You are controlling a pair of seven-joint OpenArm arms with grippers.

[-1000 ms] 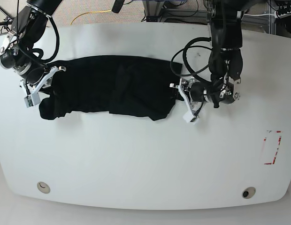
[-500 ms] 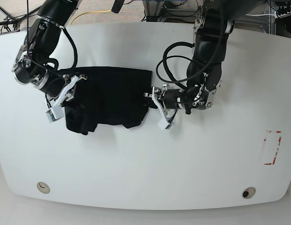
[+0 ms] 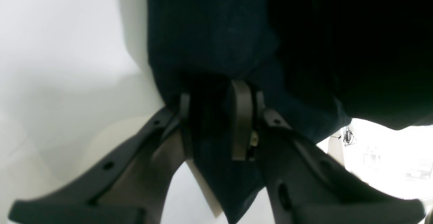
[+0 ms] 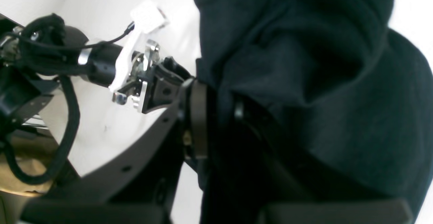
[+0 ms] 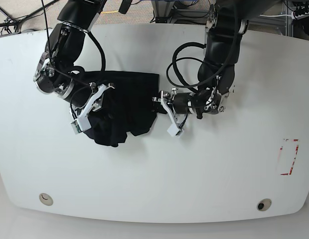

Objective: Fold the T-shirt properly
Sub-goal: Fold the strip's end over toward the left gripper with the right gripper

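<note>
Base view, near edge first: bare white table (image 5: 159, 179) from the near edge up to mid-surface, with a red-marked patch (image 5: 289, 157) toward one side edge.

Mid-surface item: T-shirt (image 5: 122, 104), black, bunched into a compact crumpled mass left of centre as this view shows it, lying well short of the far edge.

Left gripper (image 5: 158, 103): fingers nearly together, pinching one edge of the cloth; in the left wrist view I see fabric caught between the pads (image 3: 242, 115).

Right gripper (image 5: 97, 94): likewise nearly closed on the opposite edge, cloth draped over it in the right wrist view.

Progress, as I judge it: the two ends are brought close together, so a fold is under way. The heap is not flat or squared; laying down and smoothing remain.
</note>
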